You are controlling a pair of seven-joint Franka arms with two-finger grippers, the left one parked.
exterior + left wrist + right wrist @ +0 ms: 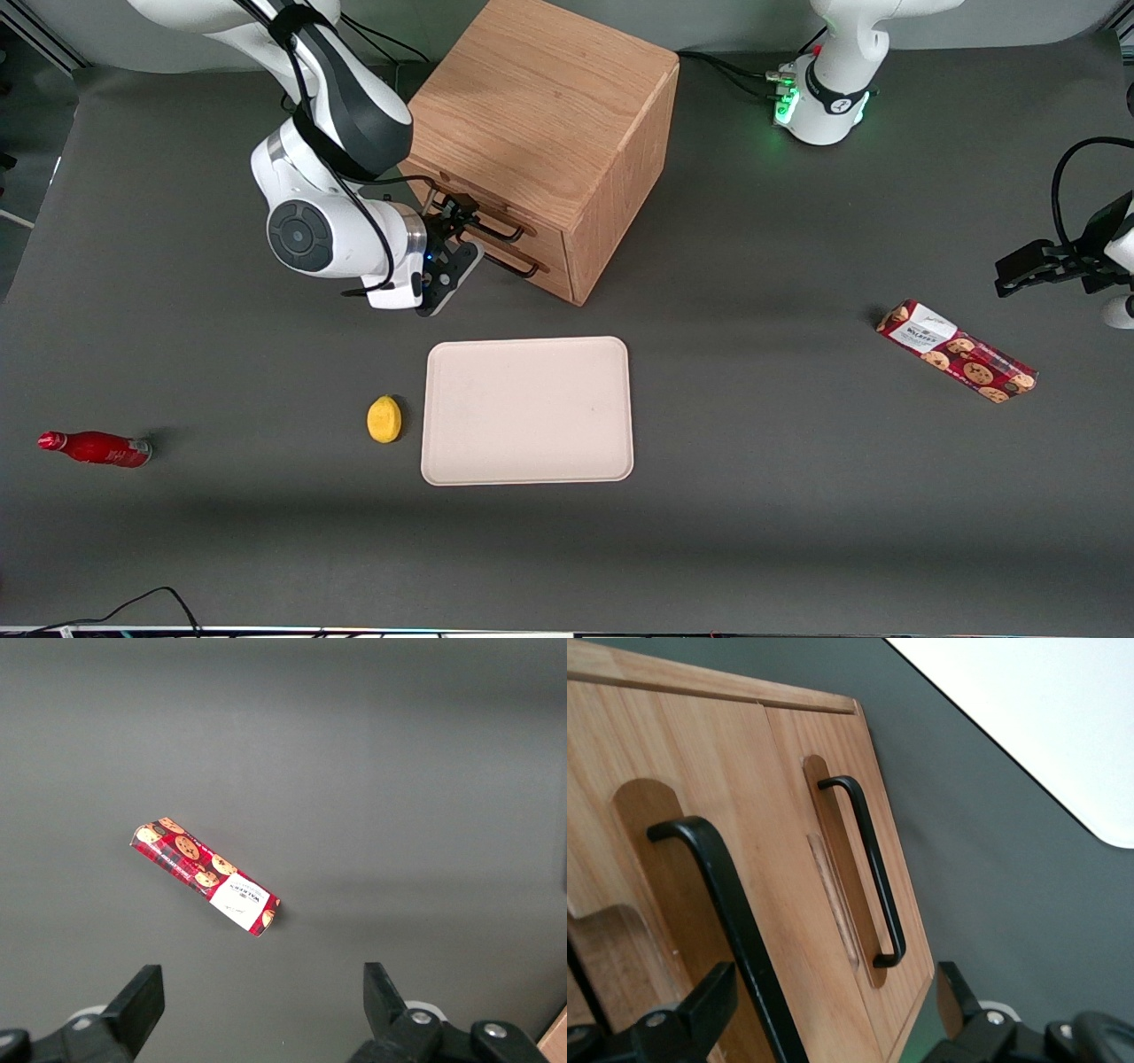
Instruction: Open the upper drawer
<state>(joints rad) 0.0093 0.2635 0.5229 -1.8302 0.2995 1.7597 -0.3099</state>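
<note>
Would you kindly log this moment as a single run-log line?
step: reach handle | gripper: open, fingers astride upper drawer handle, not yet closed | upper drawer: shut | lower drawer: shut

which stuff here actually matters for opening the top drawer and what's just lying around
For the job: upper drawer, its handle, the gripper open at that handle.

Lying about: lower drawer, tray, lemon, red bottle, cookie pack.

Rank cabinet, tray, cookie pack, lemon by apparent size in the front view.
1. Cabinet
2. Tray
3. Cookie pack
4. Lemon
The gripper is at the upper drawer handle, its jaws open around it.
</note>
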